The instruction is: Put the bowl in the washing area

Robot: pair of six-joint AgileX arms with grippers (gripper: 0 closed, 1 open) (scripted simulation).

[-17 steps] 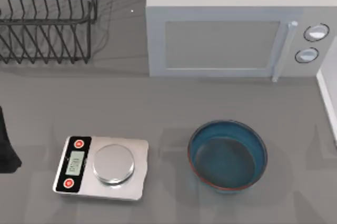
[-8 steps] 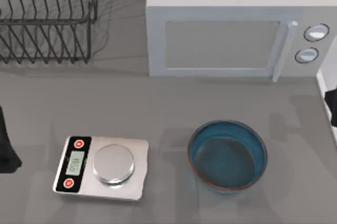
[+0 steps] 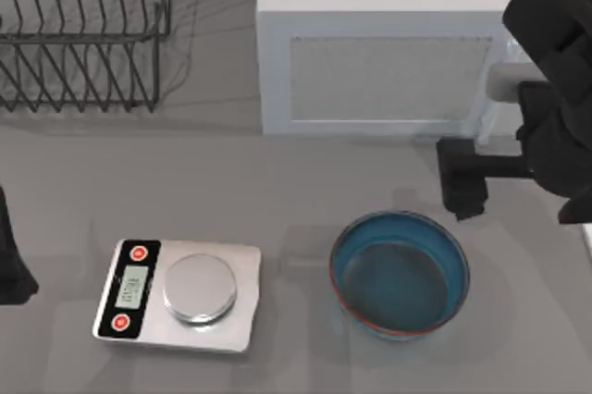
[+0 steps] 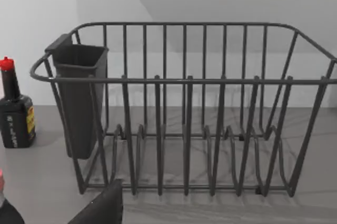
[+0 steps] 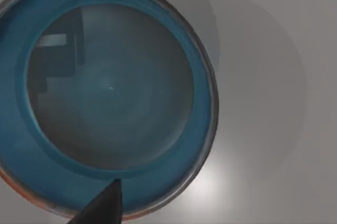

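The round, deep bowl [image 3: 400,272] with its glossy dark blue inside and thin reddish-brown rim is sitting upright on the grey table [image 3: 305,181], toward five o'clock in the top view; the flat silver kitchen scale [image 3: 178,296] with a round steel plate and black button strip is lying well apart from it, toward seven o'clock; the right wrist view is looking straight down into the bowl [image 5: 105,95], with a dark fingertip [image 5: 102,208] showing at its near rim. The black right gripper [image 3: 462,186] is hovering just off the bowl's one o'clock edge, reaching in from three o'clock, apart from the bowl; whether its jaws are open or closed I cannot tell. The black left arm [image 3: 11,255] is sitting parked at nine o'clock. Farther back, the white box-shaped microwave [image 3: 388,43] is standing at one o'clock; the dark wire dish rack [image 3: 83,33] is standing at eleven o'clock, and the left wrist view is showing its dark cutlery cup [image 4: 79,98] and a black red-capped bottle [image 4: 15,113] beside it.
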